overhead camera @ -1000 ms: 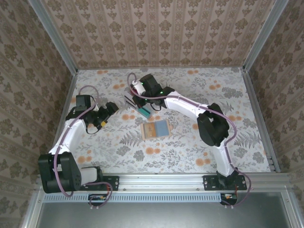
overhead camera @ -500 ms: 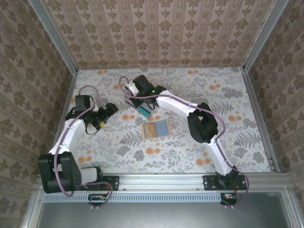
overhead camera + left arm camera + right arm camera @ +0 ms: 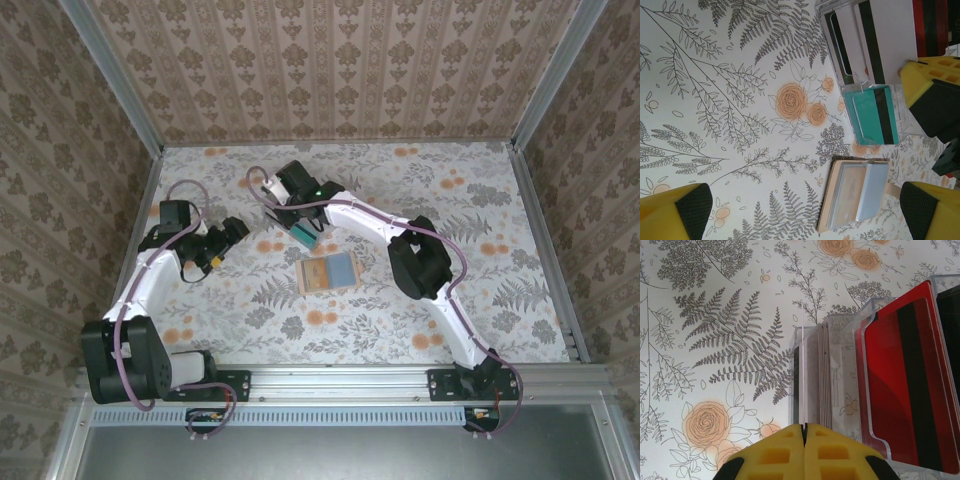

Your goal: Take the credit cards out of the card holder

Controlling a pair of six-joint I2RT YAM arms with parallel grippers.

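The card holder point(image 3: 328, 272) lies open and flat on the floral tabletop point(image 3: 450, 300), about midway between the 2 arms and nearer the arm bases than the clear plastic tiered stand point(image 3: 850, 330). From the left wrist it shows a tan rim around one tan panel and one blue-grey panel. From above, its left half looks orange-tan and its right half blue. At this size I cannot tell the credit cards from the pockets.

The left hand point(image 3: 806, 204) is spread wide with nothing between its fingers. It hovers over bare tabletop to the left of the card holder, well apart from it. Its 2 black pads point(image 3: 692, 207) frame the card holder and the stand in the left wrist view.

The right arm reaches across to the stand at the far left of centre. The right hand point(image 3: 804, 432) has its yellow fingers pressed together, just at the stand's near side. A thin clear upright edge runs straight to the seam between them, and I cannot tell whether it is pinched.

In the stand, a red-and-black card point(image 3: 900, 390) stands in a slot to the right of that hand. A teal card point(image 3: 871, 116) with a black stripe sits in the tier nearest the card holder.
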